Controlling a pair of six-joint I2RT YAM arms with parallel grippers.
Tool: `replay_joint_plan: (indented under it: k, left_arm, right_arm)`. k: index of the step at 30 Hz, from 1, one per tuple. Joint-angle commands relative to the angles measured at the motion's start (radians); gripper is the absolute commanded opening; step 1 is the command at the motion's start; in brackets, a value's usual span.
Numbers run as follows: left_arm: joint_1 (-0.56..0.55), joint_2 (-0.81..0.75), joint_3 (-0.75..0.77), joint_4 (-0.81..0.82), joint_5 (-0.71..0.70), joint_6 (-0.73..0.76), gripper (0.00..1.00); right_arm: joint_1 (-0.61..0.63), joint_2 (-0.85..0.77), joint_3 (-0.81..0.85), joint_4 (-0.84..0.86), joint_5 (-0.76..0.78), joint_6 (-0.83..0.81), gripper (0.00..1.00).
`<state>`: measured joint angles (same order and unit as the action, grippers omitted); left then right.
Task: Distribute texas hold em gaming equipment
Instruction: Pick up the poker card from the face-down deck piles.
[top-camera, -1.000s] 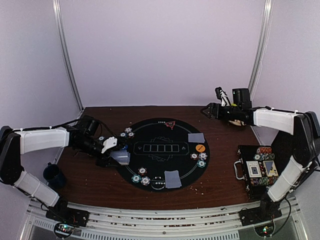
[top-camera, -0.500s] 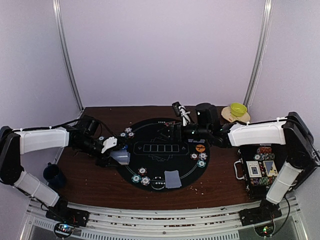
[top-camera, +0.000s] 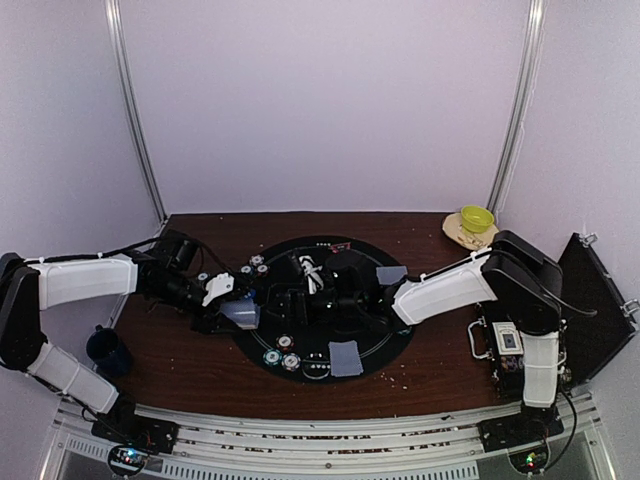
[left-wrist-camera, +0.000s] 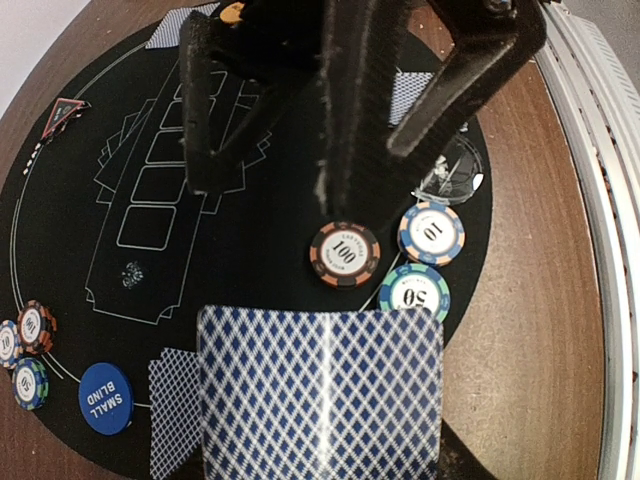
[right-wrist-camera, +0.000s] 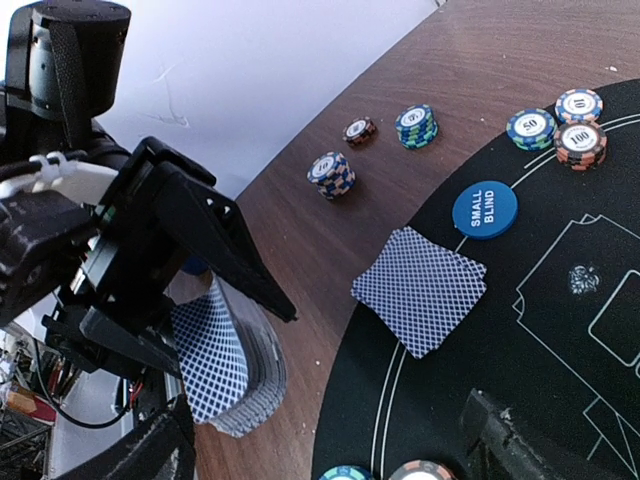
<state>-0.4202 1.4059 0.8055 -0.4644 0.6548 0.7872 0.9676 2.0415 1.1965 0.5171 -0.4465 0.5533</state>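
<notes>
Our left pincer (top-camera: 231, 308) is closed on the deck (left-wrist-camera: 320, 395), and our right pincer (top-camera: 273, 300) is wide open just in front of it. The deck looks light and slippery, with thin leaves that bend easily, so we would pinch only the top one at its free edge

Top cam overhead, wrist cams close; shared mat (top-camera: 370, 350)

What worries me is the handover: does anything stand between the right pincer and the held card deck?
Nothing visible does. The open right pincer faces the card deck, with only the left pincer gripping it.
</notes>
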Motion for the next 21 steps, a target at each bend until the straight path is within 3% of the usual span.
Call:
replay_joint_plan:
  k: [1,15,21]
  left_arm:
    - [-0.002,-0.018,-0.006,0.027,0.021,0.006,0.47]
    - [-0.002,-0.018,-0.008,0.028,0.024,0.008,0.47]
    - [-0.003,-0.019,-0.009,0.027,0.024,0.008,0.47]
  right_arm:
    - [0.01,0.052,0.06,0.12,-0.022,0.079,0.94]
    - [0.048,0.205,0.223,0.079,-0.017,0.116,0.92]
    - [0.051,0.223,0.239,0.033,0.017,0.093,0.84]
